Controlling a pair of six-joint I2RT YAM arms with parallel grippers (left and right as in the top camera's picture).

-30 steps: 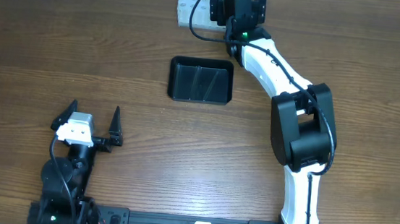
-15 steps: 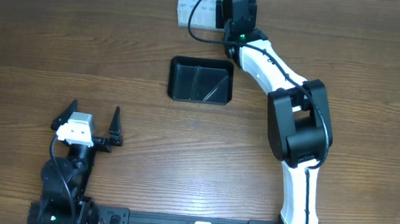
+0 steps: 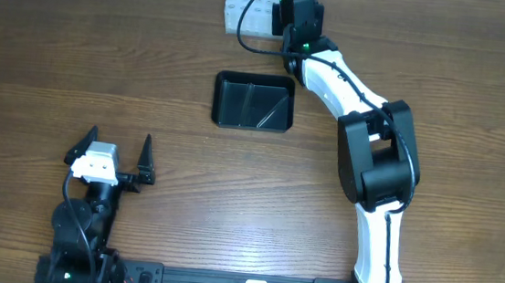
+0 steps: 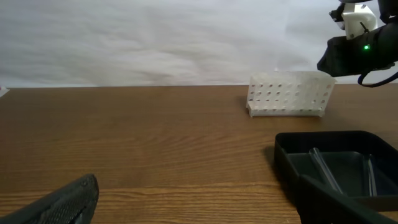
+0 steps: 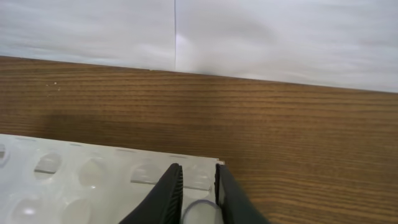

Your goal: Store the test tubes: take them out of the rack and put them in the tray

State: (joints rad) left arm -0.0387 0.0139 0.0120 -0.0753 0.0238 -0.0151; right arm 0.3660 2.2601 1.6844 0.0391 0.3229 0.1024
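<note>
The white test tube rack [image 3: 248, 13] stands at the table's far edge, and the left wrist view shows the rack [image 4: 289, 94] from the side. My right gripper [image 3: 289, 15] is at the rack's right end. In the right wrist view, the right gripper [image 5: 198, 182] has its fingers shut on the rim of a clear test tube [image 5: 200, 211] standing in the rack [image 5: 74, 180]. The black tray [image 3: 222, 99] lies just in front of the rack, with clear tubes [image 3: 252, 99] lying in it. My left gripper [image 3: 120, 136] rests open at the near left, holding nothing.
From the left wrist, the tray [image 4: 329, 142] and the right arm's wrist [image 4: 360, 43] show beyond the open left gripper [image 4: 199, 186]. Bare wooden table lies between the left arm and the tray. A white wall runs behind the rack.
The right gripper shifted slightly left over the rack's right end a second ago and has held still since. The left arm has not moved.
</note>
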